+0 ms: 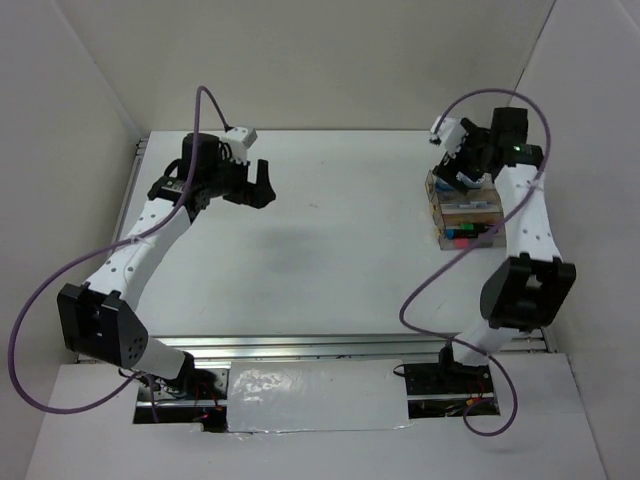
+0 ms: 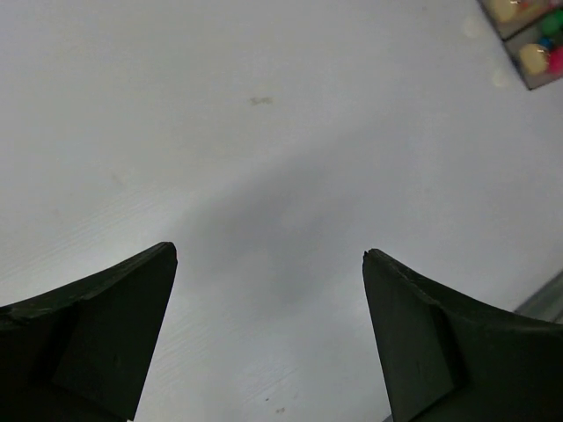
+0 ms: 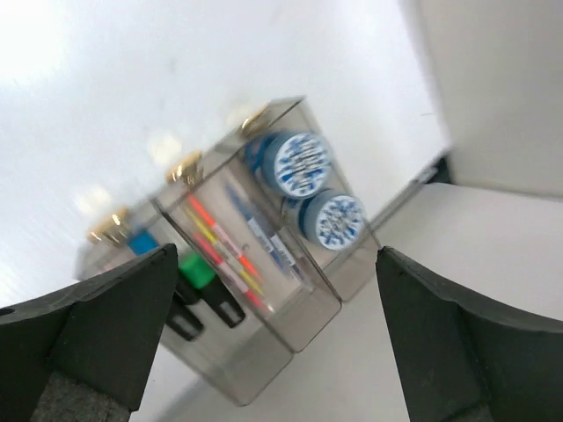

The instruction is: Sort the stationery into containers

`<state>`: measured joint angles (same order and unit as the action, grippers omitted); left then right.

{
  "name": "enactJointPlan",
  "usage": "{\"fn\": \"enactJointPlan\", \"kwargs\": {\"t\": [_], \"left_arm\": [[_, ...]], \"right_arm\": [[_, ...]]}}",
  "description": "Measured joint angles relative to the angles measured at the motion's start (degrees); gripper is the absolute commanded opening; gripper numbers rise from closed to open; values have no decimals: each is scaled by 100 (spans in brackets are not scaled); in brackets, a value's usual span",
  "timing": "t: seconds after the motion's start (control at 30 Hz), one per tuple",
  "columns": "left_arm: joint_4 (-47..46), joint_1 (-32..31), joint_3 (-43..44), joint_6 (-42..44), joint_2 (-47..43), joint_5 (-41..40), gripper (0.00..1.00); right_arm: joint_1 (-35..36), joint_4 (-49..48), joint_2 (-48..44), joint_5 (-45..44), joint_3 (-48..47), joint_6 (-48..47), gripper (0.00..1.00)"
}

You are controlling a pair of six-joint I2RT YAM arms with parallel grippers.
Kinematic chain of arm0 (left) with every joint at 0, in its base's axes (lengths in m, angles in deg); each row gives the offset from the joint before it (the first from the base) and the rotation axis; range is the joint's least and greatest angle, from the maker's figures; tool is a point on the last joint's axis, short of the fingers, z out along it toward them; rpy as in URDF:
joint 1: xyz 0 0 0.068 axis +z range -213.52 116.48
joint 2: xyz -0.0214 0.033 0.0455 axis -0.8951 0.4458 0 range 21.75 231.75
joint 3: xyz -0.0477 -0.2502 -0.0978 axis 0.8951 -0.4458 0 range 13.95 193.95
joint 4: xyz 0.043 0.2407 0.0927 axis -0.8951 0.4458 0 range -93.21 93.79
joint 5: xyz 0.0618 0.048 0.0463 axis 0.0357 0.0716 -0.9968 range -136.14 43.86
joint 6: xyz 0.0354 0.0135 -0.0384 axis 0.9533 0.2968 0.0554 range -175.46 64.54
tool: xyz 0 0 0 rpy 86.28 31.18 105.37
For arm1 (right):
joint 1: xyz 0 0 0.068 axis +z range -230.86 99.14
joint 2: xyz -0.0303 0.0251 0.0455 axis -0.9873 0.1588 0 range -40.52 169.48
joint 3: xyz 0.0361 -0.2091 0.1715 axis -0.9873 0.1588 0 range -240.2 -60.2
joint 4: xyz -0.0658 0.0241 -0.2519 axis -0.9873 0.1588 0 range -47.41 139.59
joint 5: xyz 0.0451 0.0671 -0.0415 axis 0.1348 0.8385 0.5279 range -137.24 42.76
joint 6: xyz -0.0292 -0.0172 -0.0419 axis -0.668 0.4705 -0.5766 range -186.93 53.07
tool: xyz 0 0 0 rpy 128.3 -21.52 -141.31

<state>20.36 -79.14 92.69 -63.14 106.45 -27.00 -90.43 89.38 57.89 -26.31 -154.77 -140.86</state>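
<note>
The clear organiser tray (image 1: 466, 216) stands at the table's right side, also in the right wrist view (image 3: 290, 325). One end compartment holds two blue-white tape rolls (image 3: 299, 163), the middle one orange/yellow sticks (image 3: 224, 251) and thin pens (image 3: 264, 236), the other highlighters with green (image 3: 195, 268) and blue caps (image 3: 141, 242). My right gripper (image 1: 452, 166) hovers above the tray's far end, open and empty. My left gripper (image 1: 255, 186) is open and empty over bare table at the far left. A corner of the tray shows in the left wrist view (image 2: 528, 35).
White walls enclose the table on the left, back and right. The tray sits close to the right wall (image 1: 590, 150). A metal rail (image 1: 300, 345) runs along the table's near edge.
</note>
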Motion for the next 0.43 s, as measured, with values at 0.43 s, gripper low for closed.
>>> {"fn": "enactJointPlan", "kwargs": {"t": [0.43], "left_arm": [[398, 509, -1631, 903, -1596, -1917, 99]], "right_arm": [[-107, -1202, -5062, 372, 4107, 2680, 100]]}}
